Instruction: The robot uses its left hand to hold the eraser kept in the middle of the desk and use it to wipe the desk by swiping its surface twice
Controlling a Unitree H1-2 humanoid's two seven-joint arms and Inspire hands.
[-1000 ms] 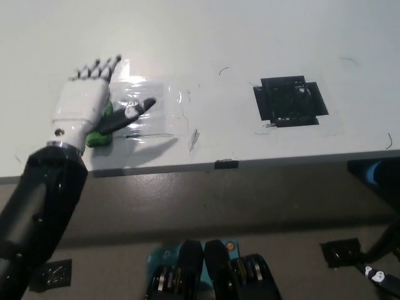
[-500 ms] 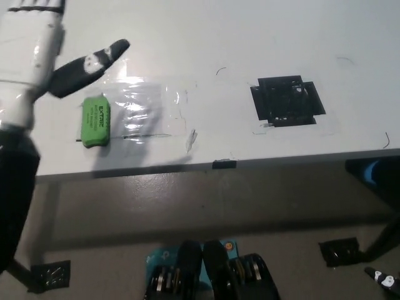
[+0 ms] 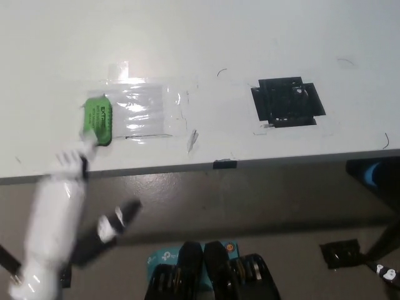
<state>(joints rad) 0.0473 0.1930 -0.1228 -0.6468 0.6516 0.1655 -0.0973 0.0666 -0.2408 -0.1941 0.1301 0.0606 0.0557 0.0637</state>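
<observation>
A green eraser [image 3: 98, 120] lies flat on the white desk [image 3: 206, 44], left of the middle, at the left end of a patch of clear tape [image 3: 145, 111]. My white left hand [image 3: 62, 212] is blurred with motion at the lower left, higher than the desk top. Its fingers are spread and hold nothing; one fingertip overlaps the eraser's near end in the picture. Nothing is touching the eraser that I can make out. Only the thumb of my right hand shows, at the lower right edge.
A square of black tape [image 3: 287, 101] is stuck to the desk right of the middle. The desk's front edge [image 3: 225, 164] runs across the picture, with dark floor below it. A black object [image 3: 340, 252] lies on the floor at the lower right.
My left hand let go of the eraser, rose to the upper left, and has now pulled back toward me. The eraser stays on the desk.
</observation>
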